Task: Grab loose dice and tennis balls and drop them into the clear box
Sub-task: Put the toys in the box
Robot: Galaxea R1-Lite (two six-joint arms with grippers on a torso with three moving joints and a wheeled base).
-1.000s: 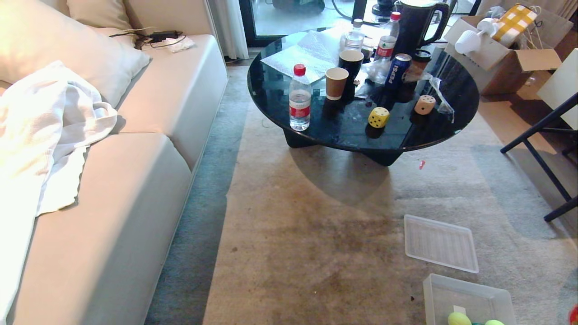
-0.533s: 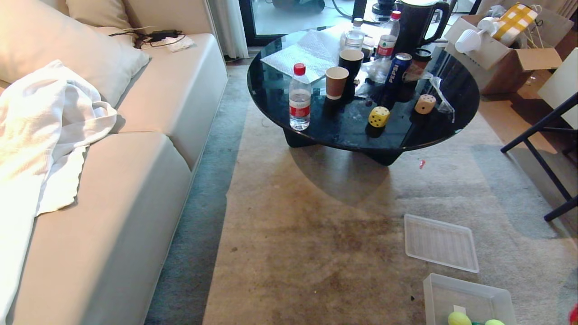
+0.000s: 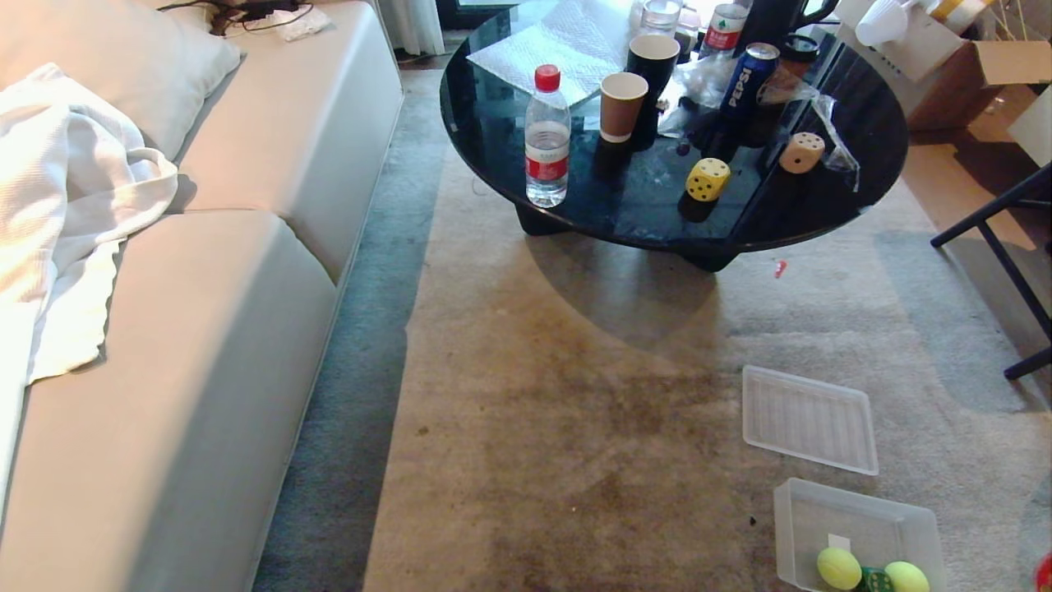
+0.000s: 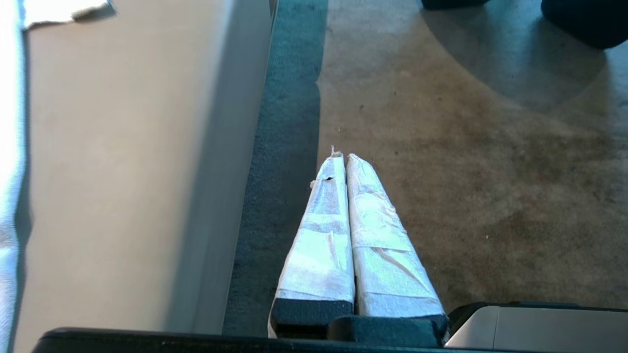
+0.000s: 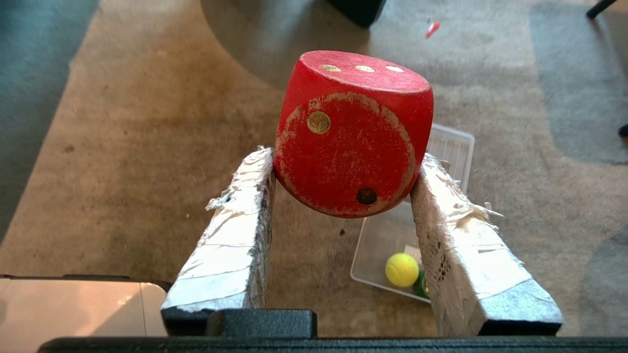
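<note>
Right gripper (image 5: pixel 343 166) pinching a red die (image 5: pixel 351 132) between its taped fingers (image 5: pixel 235 230), held in the air over the rug (image 3: pixel 575 427); below it in the wrist view, the box (image 5: pixel 378 245) with a tennis ball (image 5: pixel 402 269) inside; left gripper (image 4: pixel 346 162) pressed together, nothing between the fingers, hanging over the rug edge beside the sofa (image 4: pixel 122 171).

From the head view, neither arm visible; box (image 3: pixel 855 514) at 5 o'clock on the rug, open, holding two balls (image 3: pixel 839 567) with a green die (image 3: pixel 876 580) wedged between them; ribbed lid (image 3: pixel 809 419) flat on the rug just beyond the box, toward 12, apart from it; round black table (image 3: pixel 526 156) at 1 o'clock; on it a yellow die (image 3: pixel 708 179) near the front edge and a tan die (image 3: pixel 801 152) to its 2 o'clock, well apart from the box; also there a water bottle (image 3: pixel 547 136), a paper cup (image 3: pixel 620 107), a black cup (image 3: pixel 652 62), a Pepsi can (image 3: pixel 746 78) and a white sheet (image 3: pixel 559 45) at the far side; sofa (image 3: pixel 205 329) filling 9 o'clock, with a white towel (image 3: pixel 66 205) draped over the seat.
</note>
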